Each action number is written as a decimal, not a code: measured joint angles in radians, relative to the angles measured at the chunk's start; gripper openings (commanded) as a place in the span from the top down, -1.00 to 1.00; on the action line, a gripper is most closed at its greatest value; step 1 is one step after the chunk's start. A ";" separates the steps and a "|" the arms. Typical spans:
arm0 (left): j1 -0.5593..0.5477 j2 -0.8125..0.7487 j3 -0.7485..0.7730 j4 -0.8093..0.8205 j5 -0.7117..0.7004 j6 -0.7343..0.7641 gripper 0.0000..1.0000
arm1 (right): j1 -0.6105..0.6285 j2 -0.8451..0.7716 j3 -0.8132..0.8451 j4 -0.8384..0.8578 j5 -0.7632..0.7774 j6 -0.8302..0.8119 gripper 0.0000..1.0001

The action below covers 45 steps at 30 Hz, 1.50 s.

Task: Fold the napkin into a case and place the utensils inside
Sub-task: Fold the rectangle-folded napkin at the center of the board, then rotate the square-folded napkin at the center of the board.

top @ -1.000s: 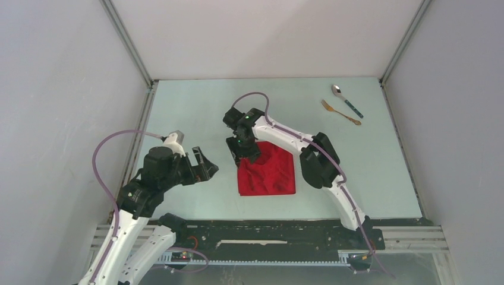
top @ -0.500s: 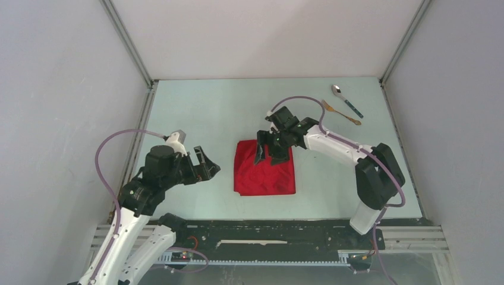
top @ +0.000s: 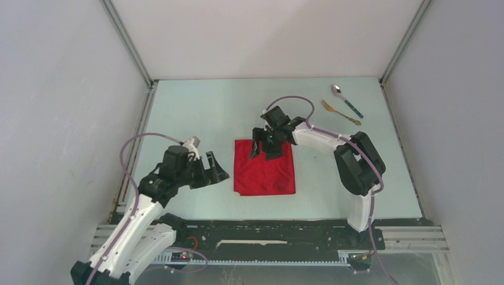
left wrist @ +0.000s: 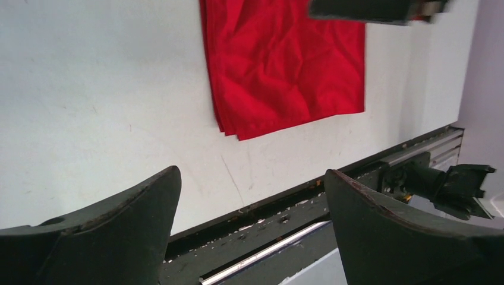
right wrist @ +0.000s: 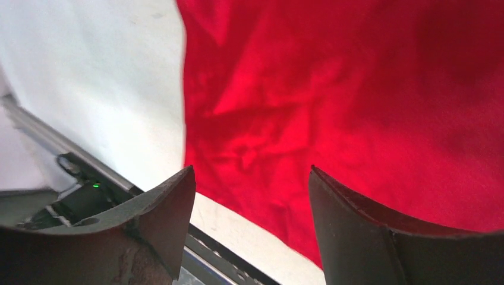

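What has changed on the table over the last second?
The right gripper swung from the far-left corner of the napkin rightward along its far edge. Its jaws stand open over it, holding nothing. The left gripper, open, edged closer to the napkin's left side. The spoon and fork have not moved.

Counted contents of the scene:

- One red napkin (top: 264,168).
- One pale counter (top: 190,113).
- One spoon (top: 347,100) with a teal handle and one gold fork (top: 340,112), two pieces together.
- Two robot arms, the left arm (top: 139,208) and the right arm (top: 324,139).
- Two grippers, one per arm: the left gripper (top: 217,171) and the right gripper (top: 265,145).
- Two dark fingers (left wrist: 119,225) on each gripper, four in all.
- Two purple cables, the left cable (top: 128,157) and the right cable (top: 294,99).
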 measured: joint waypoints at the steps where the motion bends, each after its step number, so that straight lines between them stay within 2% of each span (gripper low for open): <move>1: 0.000 0.014 -0.025 0.018 0.013 -0.007 -0.95 | 0.001 -0.013 0.002 -0.026 0.026 -0.010 -0.54; 3: 0.000 0.043 -0.068 0.049 0.030 -0.022 -0.95 | 0.007 -0.073 -0.018 -0.109 0.108 -0.036 -0.54; 6: -0.001 0.053 -0.091 0.065 0.045 -0.037 -0.95 | 0.006 -0.222 -0.137 -0.172 0.172 -0.052 -0.54; 10: -0.002 0.083 -0.090 0.133 0.063 -0.051 -0.95 | -0.023 -0.457 -0.396 -0.173 0.154 -0.023 -0.53; 12: -0.002 0.101 -0.090 0.159 0.071 -0.060 -0.94 | -0.046 -0.520 -0.518 -0.137 0.128 0.012 -0.53; 16: -0.007 0.117 -0.090 0.183 0.079 -0.074 -0.95 | -0.089 -0.546 -0.704 -0.041 0.084 0.082 -0.50; 22: -0.013 0.117 -0.089 0.188 0.089 -0.078 -0.94 | -0.124 -0.551 -0.763 0.101 0.004 0.140 -0.07; 24: -0.013 0.116 -0.089 0.188 0.089 -0.082 -0.94 | -0.131 -0.542 -0.773 0.137 -0.002 0.145 -0.01; 28: -0.015 0.104 -0.087 0.188 0.089 -0.092 -0.95 | -0.163 -0.541 -0.804 0.200 -0.040 0.159 -0.19; 30: -0.015 0.103 -0.081 0.186 0.089 -0.093 -0.95 | -0.174 -0.541 -0.808 0.225 -0.059 0.166 -0.05; 34: -0.017 0.102 -0.067 0.187 0.089 -0.094 -0.95 | -0.182 -0.540 -0.813 0.250 -0.058 0.165 0.39; 37: -0.018 0.102 -0.065 0.186 0.089 -0.094 -0.95 | -0.200 -0.540 -0.817 0.248 -0.050 0.165 0.90; 40: -0.019 0.102 -0.065 0.186 0.089 -0.094 -0.95 | -0.241 -0.536 -0.818 0.240 -0.047 0.163 1.00; 45: -0.021 0.103 -0.065 0.186 0.089 -0.094 -0.95 | -0.325 -0.481 -0.780 0.177 -0.039 0.139 1.00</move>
